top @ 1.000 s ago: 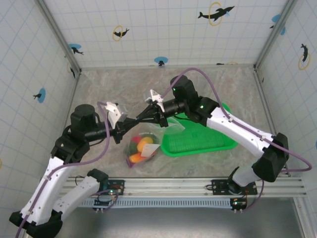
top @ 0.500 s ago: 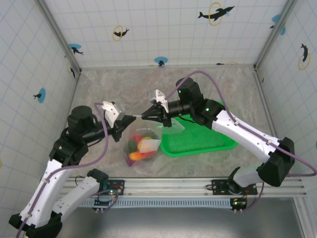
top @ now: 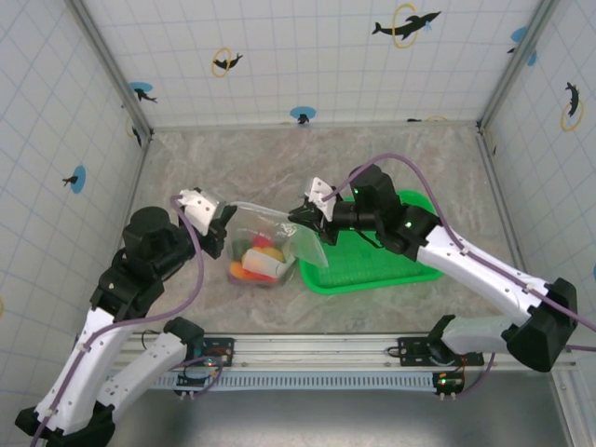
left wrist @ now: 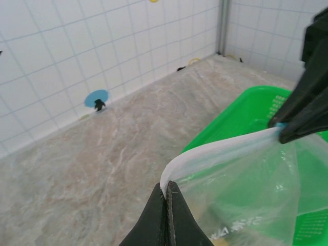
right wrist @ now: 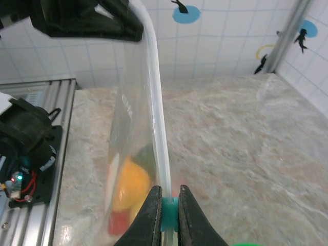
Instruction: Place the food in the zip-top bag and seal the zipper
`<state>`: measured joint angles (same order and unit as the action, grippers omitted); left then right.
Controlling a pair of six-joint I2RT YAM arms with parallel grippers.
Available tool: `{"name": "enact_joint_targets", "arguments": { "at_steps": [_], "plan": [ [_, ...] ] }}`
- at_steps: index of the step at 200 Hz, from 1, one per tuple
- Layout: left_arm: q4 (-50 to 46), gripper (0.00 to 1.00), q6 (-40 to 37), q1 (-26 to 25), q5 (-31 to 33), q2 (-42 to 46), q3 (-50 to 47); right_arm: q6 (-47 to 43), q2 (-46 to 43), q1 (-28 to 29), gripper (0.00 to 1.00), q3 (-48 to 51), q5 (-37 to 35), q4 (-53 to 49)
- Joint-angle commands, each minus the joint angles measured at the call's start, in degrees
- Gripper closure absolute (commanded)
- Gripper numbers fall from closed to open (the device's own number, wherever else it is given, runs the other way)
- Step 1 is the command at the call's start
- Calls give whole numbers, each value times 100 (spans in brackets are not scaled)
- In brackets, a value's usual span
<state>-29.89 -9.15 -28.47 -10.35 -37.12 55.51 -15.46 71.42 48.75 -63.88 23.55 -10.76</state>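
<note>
The zip-top bag (top: 271,250) hangs between both grippers with its rim pulled straight. The food (top: 253,264) lies inside it: orange (right wrist: 130,184), red (right wrist: 118,223) and dark green (right wrist: 148,154) pieces show through the plastic. My left gripper (left wrist: 165,187) is shut on the left end of the zipper (left wrist: 225,148). My right gripper (right wrist: 169,197) is shut on the zipper's small teal slider, partway along the strip (right wrist: 156,113). From above, the left gripper (top: 226,212) and right gripper (top: 300,216) hold the strip taut.
A green mesh basket (top: 372,265) lies on the marble floor right of the bag, under my right arm. Tiled walls close the back and both sides. A metal rail (top: 354,352) runs along the near edge.
My right gripper has moved to the right along the rim. The left gripper has shifted toward the back. The strip between them is longer now, and the bag has swung with them.
</note>
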Motion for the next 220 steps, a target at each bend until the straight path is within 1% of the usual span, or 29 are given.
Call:
{"name": "enact_joint_targets", "arguments": {
  "at_steps": [1,31,77,98,120,139,149,159,166,204,220],
  "plan": [
    [484,100,-44,149,1542,211,92,66,-436,-137,94,510,-851,-701],
    [498,100,32,149,1835,256,-109,70,-878,-156,95,1086,-1095,-646],
    [563,100,45,148,2248,409,-189,132,-1246,-217,98,1441,-1382,-892],
    [600,100,58,142,2306,498,-229,177,-1412,-234,97,1580,-1578,-962],
    [605,100,62,144,2382,563,-269,150,-1546,-383,97,1698,-1732,-987],
    [604,100,86,147,2471,621,-290,166,-1585,-513,99,1663,-1738,-911],
    [599,100,127,146,2492,664,-292,151,-1579,-530,100,1572,-1526,-859],
    [536,100,165,146,2400,707,-252,51,-1584,-481,100,1421,-1016,-813],
    [462,100,159,145,2301,765,-213,4,-1583,-388,100,1313,-837,-768],
    [199,100,486,149,2135,1406,-58,-85,-1694,184,100,773,-752,-961],
    [36,100,574,149,1481,1597,-89,-114,-1736,303,100,585,-782,-1178]
  ]
}}
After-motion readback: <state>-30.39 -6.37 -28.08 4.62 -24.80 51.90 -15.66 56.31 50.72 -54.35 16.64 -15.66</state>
